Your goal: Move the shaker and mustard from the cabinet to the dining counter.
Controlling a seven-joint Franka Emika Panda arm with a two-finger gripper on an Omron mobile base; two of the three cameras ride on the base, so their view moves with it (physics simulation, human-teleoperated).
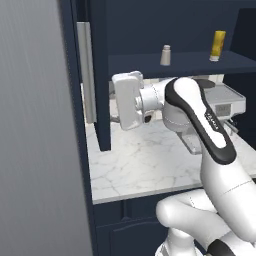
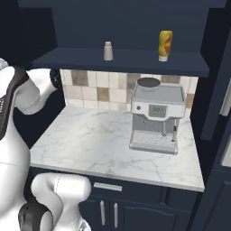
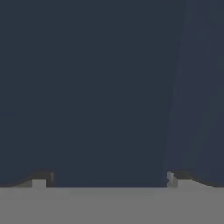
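Open claw (image 3: 107, 179) faces navy cabinet (image 3: 87, 87) panel.

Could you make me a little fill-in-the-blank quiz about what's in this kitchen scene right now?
1. The shaker and the mustard both stand on the open cabinet ____.
2. On the marble worktop below stands a ____ machine.
3. The mustard bottle is bright ____.
4. The gripper faces a dark navy panel with its jaws ____, holding nothing.

Missing words: shelf; coffee; yellow; open
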